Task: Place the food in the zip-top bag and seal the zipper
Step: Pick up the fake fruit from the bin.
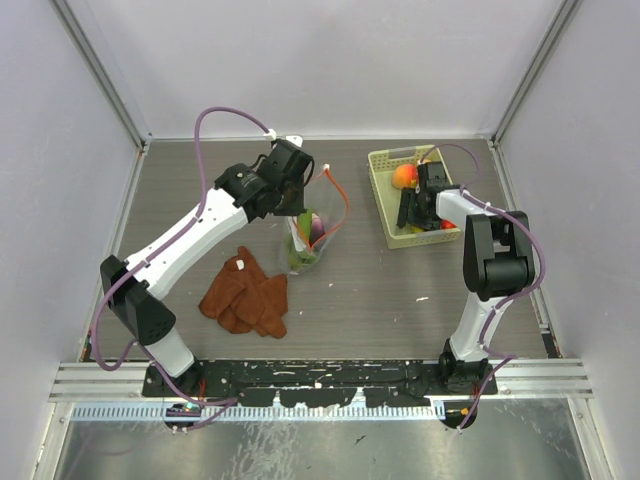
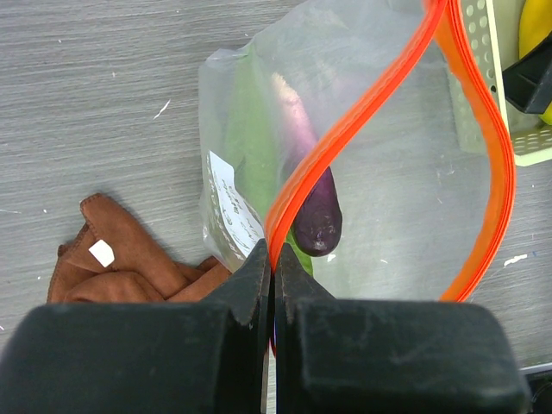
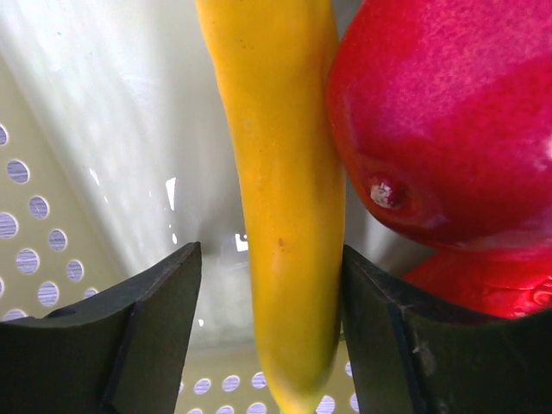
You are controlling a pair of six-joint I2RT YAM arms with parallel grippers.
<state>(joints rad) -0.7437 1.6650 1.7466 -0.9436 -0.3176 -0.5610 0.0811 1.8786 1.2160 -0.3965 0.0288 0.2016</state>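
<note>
The basket (image 1: 378, 170) sits at the table's (image 1: 400, 290) far right corner. The zip-top bag (image 1: 310, 240) is mid-table, floppy and light, with the left gripper (image 2: 272, 267) clenched on its zipper (image 2: 362, 112). The banana (image 3: 285, 216) in the basket looks like slick, hard plastic, so I'd grab it mid-length. The right gripper (image 3: 272, 259) straddles it, jaws apart.
</note>
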